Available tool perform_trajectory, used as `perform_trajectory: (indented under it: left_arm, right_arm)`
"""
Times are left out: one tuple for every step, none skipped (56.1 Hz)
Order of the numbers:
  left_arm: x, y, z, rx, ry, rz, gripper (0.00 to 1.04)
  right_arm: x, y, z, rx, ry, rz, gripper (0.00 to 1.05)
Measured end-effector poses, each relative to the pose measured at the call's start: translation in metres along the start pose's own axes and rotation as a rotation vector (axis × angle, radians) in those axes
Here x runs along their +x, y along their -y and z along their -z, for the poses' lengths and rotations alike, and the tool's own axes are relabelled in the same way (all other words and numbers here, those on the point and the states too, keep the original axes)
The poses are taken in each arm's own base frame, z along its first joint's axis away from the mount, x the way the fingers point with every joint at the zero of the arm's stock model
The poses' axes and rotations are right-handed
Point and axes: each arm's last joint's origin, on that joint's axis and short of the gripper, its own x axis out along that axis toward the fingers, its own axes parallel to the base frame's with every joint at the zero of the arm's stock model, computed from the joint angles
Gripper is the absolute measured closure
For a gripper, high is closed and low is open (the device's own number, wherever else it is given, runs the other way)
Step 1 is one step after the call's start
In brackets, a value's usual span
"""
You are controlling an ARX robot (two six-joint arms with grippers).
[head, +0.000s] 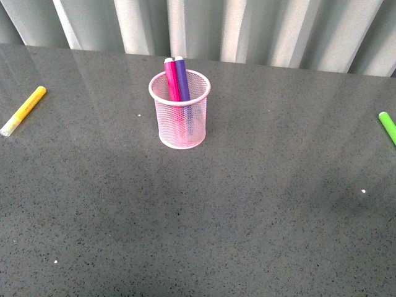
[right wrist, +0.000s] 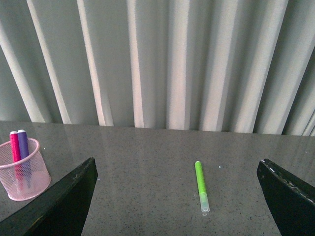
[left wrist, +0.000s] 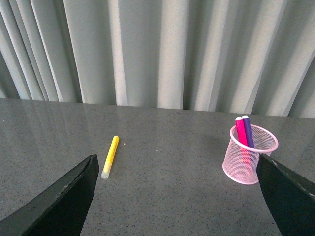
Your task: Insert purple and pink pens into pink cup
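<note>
I saw both pens, pink pen and purple pen, standing side by side in the pink cup, leaning on its far rim; task looked done. Left gripper and right gripper were spread wide, empty. Yellow marker and green marker lay well apart; nothing blocked.
</note>
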Motion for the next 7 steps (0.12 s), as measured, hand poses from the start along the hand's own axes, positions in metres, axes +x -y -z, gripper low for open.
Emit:
perform_trajectory:
  left_arm:
    - [0.0, 0.0, 0.0, 0.0, 0.0, 0.0, 0.07]
    - [0.0, 0.0, 0.0, 0.0, 0.0, 0.0, 0.07]
    - [0.0, 0.0, 0.0, 0.0, 0.0, 0.0, 0.07]
    - [0.0, 0.0, 0.0, 0.0, 0.0, 0.0, 0.07]
    - [0.0, 0.0, 0.0, 0.0, 0.0, 0.0, 0.07]
    - [0.0, 0.0, 0.0, 0.0, 0.0, 0.0, 0.07]
    - [0.0, 0.0, 0.0, 0.0, 0.0, 0.0, 0.07]
  right_arm:
    - [0.0, 0.0, 0.0, 0.0, 0.0, 0.0, 0.07]
    - [0.0, 0.0, 0.0, 0.0, 0.0, 0.0, 0.07]
    - [0.0, 0.0, 0.0, 0.0, 0.0, 0.0, 0.07]
    - [0.0, 0.0, 0.0, 0.0, 0.0, 0.0, 0.07]
    - [0.0, 0.0, 0.0, 0.0, 0.0, 0.0, 0.07]
    - [0.0, 0.0, 0.0, 0.0, 0.0, 0.0, 0.07]
    - [0.0, 0.0, 0.0, 0.0, 0.0, 0.0, 0.07]
